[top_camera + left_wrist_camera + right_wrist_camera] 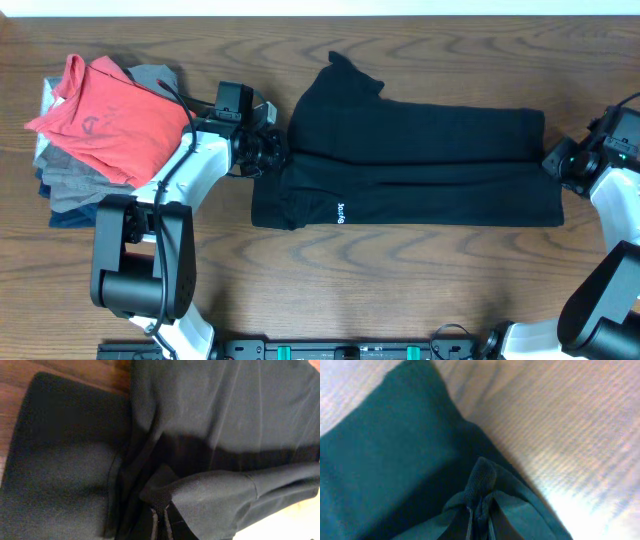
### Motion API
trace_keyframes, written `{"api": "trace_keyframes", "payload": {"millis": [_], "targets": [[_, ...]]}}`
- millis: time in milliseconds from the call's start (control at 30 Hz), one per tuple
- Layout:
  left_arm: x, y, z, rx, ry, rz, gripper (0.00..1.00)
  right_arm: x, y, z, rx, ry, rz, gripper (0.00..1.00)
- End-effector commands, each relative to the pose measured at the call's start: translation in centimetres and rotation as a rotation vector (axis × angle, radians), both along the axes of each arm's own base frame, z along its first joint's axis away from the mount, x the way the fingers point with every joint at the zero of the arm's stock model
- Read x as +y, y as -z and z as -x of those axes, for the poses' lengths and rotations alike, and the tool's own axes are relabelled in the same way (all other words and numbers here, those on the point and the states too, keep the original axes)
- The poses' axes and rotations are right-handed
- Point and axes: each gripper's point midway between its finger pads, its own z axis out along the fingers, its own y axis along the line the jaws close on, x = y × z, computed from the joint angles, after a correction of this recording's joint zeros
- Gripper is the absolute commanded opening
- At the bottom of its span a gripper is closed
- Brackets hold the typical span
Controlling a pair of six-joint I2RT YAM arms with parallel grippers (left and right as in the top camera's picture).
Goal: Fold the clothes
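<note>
Left claw is closed on a pinch of the black shirt at its left edge; right claw nips a bunched fold at the right edge. The shirt lies folded lengthwise mid-desk. Just beyond the left arm, a coral-red shirt tops a garment pile

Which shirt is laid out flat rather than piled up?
The black shirt, spread flat mid-table; the coral-red shirt lies crumpled atop the folded pile.
</note>
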Motion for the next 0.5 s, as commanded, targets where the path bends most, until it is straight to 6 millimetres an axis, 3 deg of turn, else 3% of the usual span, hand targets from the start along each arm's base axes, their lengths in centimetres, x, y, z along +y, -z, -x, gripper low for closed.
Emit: {"api": "trace_keyframes", "payload": {"millis": [0,67,100,233,467], "targets": [[0.8,-0.6,-0.6,-0.024,-0.046,-0.034,0.06,-0.8,1.5,0.9,0.073,0.016,0.050,0.12],[1.1,-0.4,-0.7,-0.015,-0.076,-0.050,0.06,-0.8,2.3,1.1,0.096,0.017,0.042,0.32],[1.1,-0.4,-0.7,-0.013,-0.079,-0.049,0.06,-0.8,2.7,1.4,0.111,0.018,0.034,0.36],[1.2,-0.2,-0.2,0.009,-0.078,-0.054,0.06,-0.3,3.3,2.5,0.161,0.029,0.006,0.45],[2.3,0.6,0.8,0.055,-0.096,-0.120,0.06,0.7,4.3,6.5,0.312,0.048,-0.063,0.43]]}}
